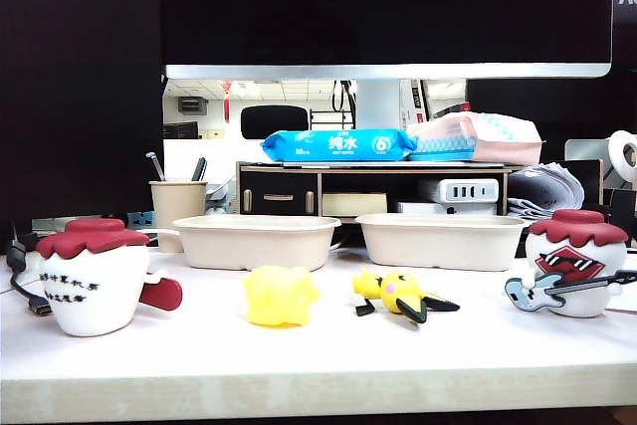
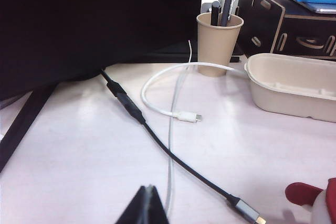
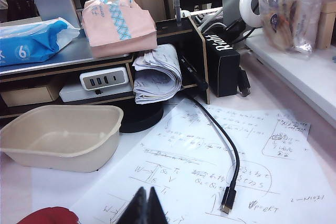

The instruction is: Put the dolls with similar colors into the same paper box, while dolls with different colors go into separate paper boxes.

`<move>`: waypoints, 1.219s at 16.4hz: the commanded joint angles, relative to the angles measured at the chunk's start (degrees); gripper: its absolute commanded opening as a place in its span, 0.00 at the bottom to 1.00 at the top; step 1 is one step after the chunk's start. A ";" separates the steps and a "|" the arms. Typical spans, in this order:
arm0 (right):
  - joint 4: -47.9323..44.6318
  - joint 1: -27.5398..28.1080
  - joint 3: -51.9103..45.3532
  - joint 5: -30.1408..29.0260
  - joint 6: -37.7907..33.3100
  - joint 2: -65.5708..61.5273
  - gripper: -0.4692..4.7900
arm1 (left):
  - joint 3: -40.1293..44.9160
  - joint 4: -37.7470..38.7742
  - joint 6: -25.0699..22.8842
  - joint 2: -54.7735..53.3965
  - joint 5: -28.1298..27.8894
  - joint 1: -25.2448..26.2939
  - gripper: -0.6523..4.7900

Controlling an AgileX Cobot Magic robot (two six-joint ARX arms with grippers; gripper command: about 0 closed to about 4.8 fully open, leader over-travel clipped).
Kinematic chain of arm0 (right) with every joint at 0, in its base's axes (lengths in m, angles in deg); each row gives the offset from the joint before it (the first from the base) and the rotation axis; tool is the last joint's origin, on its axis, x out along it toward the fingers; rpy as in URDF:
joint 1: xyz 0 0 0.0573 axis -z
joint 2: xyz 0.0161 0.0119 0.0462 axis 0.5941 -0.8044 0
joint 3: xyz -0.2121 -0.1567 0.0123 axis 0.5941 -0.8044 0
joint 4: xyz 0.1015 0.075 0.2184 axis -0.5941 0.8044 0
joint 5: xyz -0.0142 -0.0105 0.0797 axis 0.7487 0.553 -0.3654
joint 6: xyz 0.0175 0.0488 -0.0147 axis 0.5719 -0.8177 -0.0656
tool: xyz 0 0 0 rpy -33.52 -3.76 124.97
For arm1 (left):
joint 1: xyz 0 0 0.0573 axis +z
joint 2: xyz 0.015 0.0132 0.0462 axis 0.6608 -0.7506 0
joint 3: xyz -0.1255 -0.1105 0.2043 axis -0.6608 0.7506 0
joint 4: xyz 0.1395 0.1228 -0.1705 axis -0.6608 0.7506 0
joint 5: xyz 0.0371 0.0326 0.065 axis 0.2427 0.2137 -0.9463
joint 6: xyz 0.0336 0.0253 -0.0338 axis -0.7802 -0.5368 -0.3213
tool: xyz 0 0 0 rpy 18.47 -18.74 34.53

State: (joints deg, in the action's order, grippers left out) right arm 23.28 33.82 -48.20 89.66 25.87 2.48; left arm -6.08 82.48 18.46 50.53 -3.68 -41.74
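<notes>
Exterior view, front row on the white table: white doll with black script at lower left, yellow blob left of centre, yellow black-eared critter just right of centre, lying on its side, white doll with blue guitar at lower right. All four sit on the table, apart from each other, none in a tray. Behind them, mid-frame, two cream paper boxes side by side: left box and right box, both look empty. Further back: beige pen cup at left, a black shelf with a blue wipes pack on top, and a monitor filling the upper frame. No arm shows in the exterior view. Left gripper shows at the bottom edge of its wrist view, fingers pressed together, holding nothing, above a black cable. Right gripper likewise pressed together and empty, above a scribbled paper sheet.
</notes>
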 commanded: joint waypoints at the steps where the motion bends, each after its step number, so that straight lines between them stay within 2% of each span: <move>1: -1.18 0.00 0.00 0.20 0.17 0.02 0.08 | -0.04 -0.50 -0.22 0.00 0.00 0.02 0.11; 3: -1.20 -0.02 0.00 0.17 0.15 0.02 0.08 | -0.04 -0.50 -0.22 -0.02 0.00 -0.13 0.11; 5: -2.43 -0.04 0.02 -0.46 0.13 0.02 0.08 | -0.02 -0.57 -0.22 -3.85 -0.52 -6.23 0.11; 6: -5.92 -0.04 0.28 -5.66 -4.57 0.02 0.08 | -0.04 -0.52 -0.22 -7.45 0.07 -8.94 0.11; 7: -9.92 -0.04 0.72 -10.69 -10.49 0.02 0.09 | -0.04 -0.44 -0.22 -9.35 0.04 -9.31 0.11; 8: -10.54 -0.07 2.14 -16.63 -13.66 0.02 0.10 | -0.04 -0.31 -0.22 -9.75 -0.04 -9.31 0.11; 11: -7.85 -0.07 5.29 -27.28 -19.65 -0.35 0.09 | -0.04 -0.35 -0.22 -9.88 -0.15 -10.32 0.11; 13: -4.87 -0.09 8.50 -35.98 -20.09 -0.48 0.09 | -0.04 -0.37 -0.22 -10.86 -0.17 -13.18 0.11; 16: -4.09 -0.11 12.35 -43.54 -22.40 -6.16 0.09 | -0.04 -0.15 -0.24 -12.37 -0.13 -17.66 0.11; 19: -3.76 -1.18 20.63 -54.10 -22.32 -21.33 0.09 | -0.04 -0.57 -0.24 -12.76 -0.20 -20.22 0.11; 20: -3.76 -2.67 22.99 -54.47 -22.03 -26.01 0.09 | -0.04 -0.57 -0.22 -12.74 -0.17 -21.55 0.11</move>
State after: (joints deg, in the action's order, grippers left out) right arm 19.87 32.29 -26.62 36.55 3.51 -20.62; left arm -6.08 82.68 18.46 37.76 -4.03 -62.27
